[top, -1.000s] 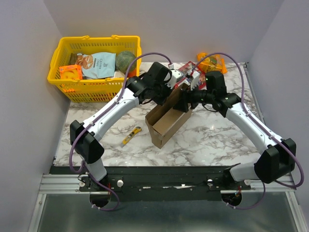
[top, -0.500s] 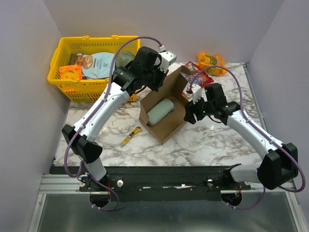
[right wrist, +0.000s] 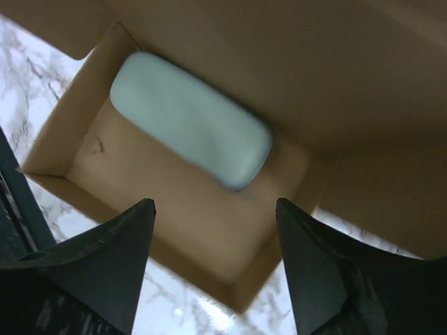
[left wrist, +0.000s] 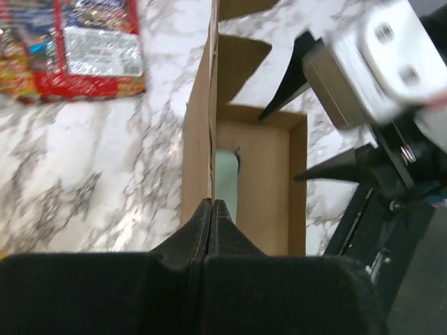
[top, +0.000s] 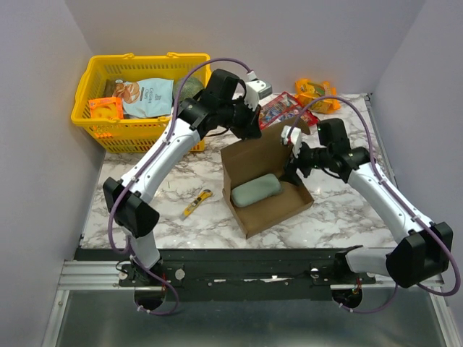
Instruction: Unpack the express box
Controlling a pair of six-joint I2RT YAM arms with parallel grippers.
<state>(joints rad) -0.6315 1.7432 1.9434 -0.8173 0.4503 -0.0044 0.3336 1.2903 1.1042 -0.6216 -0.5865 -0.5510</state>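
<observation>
Centre: open express box (top: pixel 288 196), pale green case (top: pixel 256 190) inside | lid (top: pixel 259 153) pinched by left fingers (left wrist: pixel 188 237) | right fingers (right wrist: pixel 112 258) spread above

We log a white marble-pattern table (top: pixel 340 210) with grey veins, closed in by plain pale grey walls (top: pixel 304 36) behind and on both sides. An aluminium rail (top: pixel 94 273) edges its near side, with a metal sheet (top: pixel 239 325) below. Light is even.
</observation>
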